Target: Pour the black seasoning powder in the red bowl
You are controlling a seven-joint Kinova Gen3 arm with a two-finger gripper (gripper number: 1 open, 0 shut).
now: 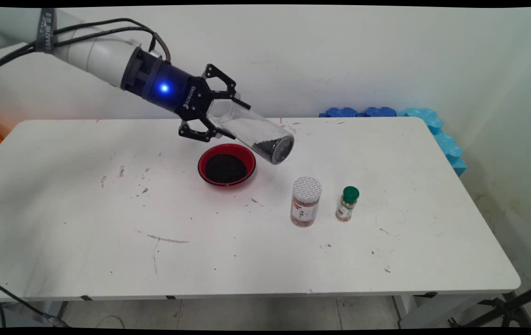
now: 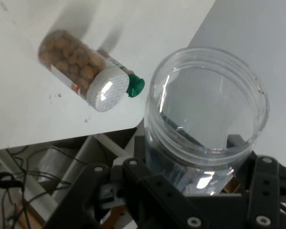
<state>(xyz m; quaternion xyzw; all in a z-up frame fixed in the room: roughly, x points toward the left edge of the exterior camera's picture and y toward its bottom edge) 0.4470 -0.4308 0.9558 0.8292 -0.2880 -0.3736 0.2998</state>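
A: Holding a clear jar (image 1: 251, 131) across its body, my gripper (image 1: 216, 118) has both fingers pressed against the sides; the jar hangs tilted, lower end toward the table's right, above and just right of the red bowl (image 1: 226, 164) of dark grains.

B: How would it handle?

A: I judge it stiff, smooth and slippery, light with so little dark powder left, breakable if glass. Mid-body is the sound grip. Right of the bowl stand a white-lidded jar (image 1: 305, 201) and a green-capped bottle (image 1: 347, 203) on the table (image 1: 84, 223).
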